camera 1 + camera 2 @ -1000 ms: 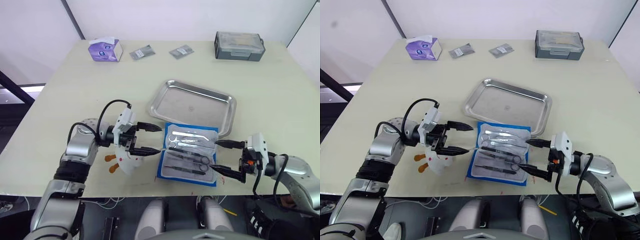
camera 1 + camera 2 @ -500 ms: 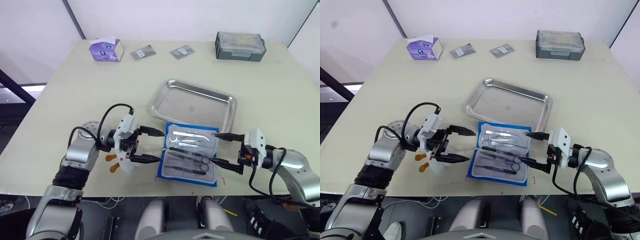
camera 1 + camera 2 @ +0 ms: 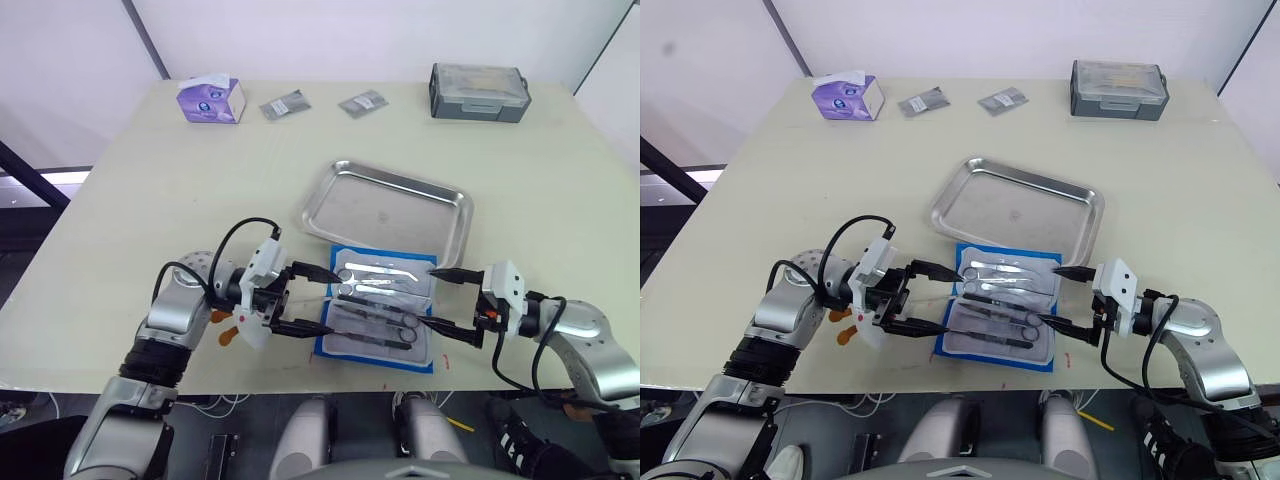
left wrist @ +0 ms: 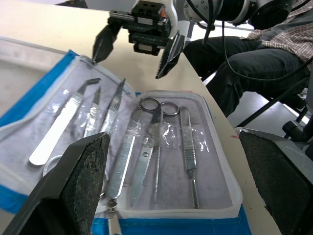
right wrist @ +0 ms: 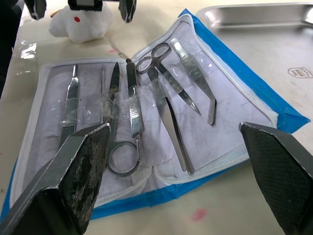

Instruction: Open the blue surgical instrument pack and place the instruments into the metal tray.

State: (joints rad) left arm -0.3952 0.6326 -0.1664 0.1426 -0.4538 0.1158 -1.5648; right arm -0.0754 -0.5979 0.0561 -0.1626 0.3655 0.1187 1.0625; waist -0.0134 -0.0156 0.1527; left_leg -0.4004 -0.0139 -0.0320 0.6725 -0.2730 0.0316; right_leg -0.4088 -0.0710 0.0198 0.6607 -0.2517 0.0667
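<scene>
the blue surgical instrument pack (image 3: pixel 380 308) lies unfolded near the front edge of the counter (image 3: pixel 130 190), its pale lining up and a blue border showing all round. the instruments (image 5: pixel 146 98) lie side by side in the lining under clear film: scissors with ring handles, forceps and tweezers, all inside the pack.

the left gripper (image 3: pixel 320 300) sits just beside the pack's left edge, its fingers (image 3: pixel 318 272) spread wide and empty, one tip near the pack's far left corner, the other near its near left corner. close behind that gripper lies a small white object with orange parts (image 3: pixel 235 325); what it is cannot be told.

the right gripper (image 3: pixel 447 300) faces it from the pack's right edge, fingers also spread wide, holding nothing, their tips just at the lining's right border.

just beyond the pack stands the metal tray (image 3: pixel 385 212), shiny and bare, its near rim next to the pack's far edge.

at the far side of the counter sit a purple tissue box (image 3: pixel 211 99) on the left, two small grey packets (image 3: pixel 285 105) near the middle, and a grey lidded box (image 3: pixel 479 92) on the right.

in the left wrist view a seated person's legs (image 4: pixel 234 68) show past the counter's edge.
</scene>
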